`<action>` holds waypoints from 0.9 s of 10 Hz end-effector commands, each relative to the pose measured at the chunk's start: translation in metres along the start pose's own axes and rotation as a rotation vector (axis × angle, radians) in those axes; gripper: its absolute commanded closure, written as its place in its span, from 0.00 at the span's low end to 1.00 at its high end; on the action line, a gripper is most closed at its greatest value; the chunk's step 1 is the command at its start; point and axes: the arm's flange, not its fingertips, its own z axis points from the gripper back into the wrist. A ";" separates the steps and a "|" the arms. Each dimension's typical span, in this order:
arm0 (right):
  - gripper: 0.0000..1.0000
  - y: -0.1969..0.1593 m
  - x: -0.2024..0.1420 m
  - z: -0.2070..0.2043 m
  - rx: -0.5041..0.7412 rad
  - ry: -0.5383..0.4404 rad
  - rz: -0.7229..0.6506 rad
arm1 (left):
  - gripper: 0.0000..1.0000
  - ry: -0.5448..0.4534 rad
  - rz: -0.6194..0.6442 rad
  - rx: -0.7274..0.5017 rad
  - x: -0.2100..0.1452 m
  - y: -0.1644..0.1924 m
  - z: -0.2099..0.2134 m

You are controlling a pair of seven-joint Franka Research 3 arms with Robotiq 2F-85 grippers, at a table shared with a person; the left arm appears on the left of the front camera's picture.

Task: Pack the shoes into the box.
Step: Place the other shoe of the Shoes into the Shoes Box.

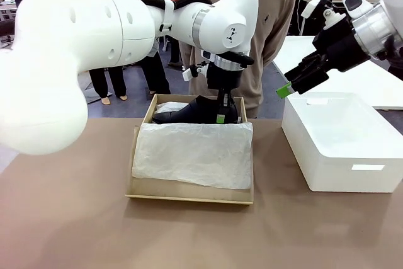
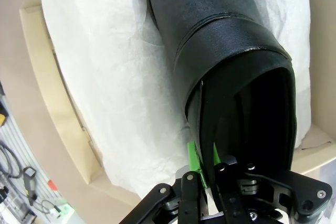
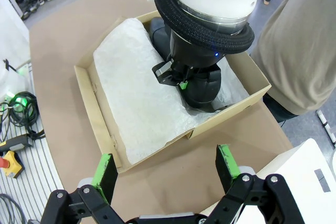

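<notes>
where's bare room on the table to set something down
Bare table nearer than the box and left of it. Narrow strip between box and white bin. Crowded: box's far end, with shoe and left tool.

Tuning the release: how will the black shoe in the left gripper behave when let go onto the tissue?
Probably stiff: the shoe holds its shape though the left gripper pinches only its heel rim. Glossy leather may slip in that narrow grip. The crinkled tissue paper under it looks soft, so it could settle or tilt slightly.
</notes>
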 end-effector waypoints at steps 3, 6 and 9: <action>0.00 -0.002 0.001 -0.001 0.012 -0.026 0.008 | 0.35 -0.025 0.088 -0.021 0.006 -0.001 0.012; 0.00 -0.002 0.001 -0.001 0.012 -0.026 0.008 | 0.00 -0.050 0.120 -0.042 0.020 0.000 0.038; 0.00 -0.002 0.001 -0.001 0.012 -0.026 0.008 | 0.00 -0.045 0.128 -0.056 0.042 0.002 0.069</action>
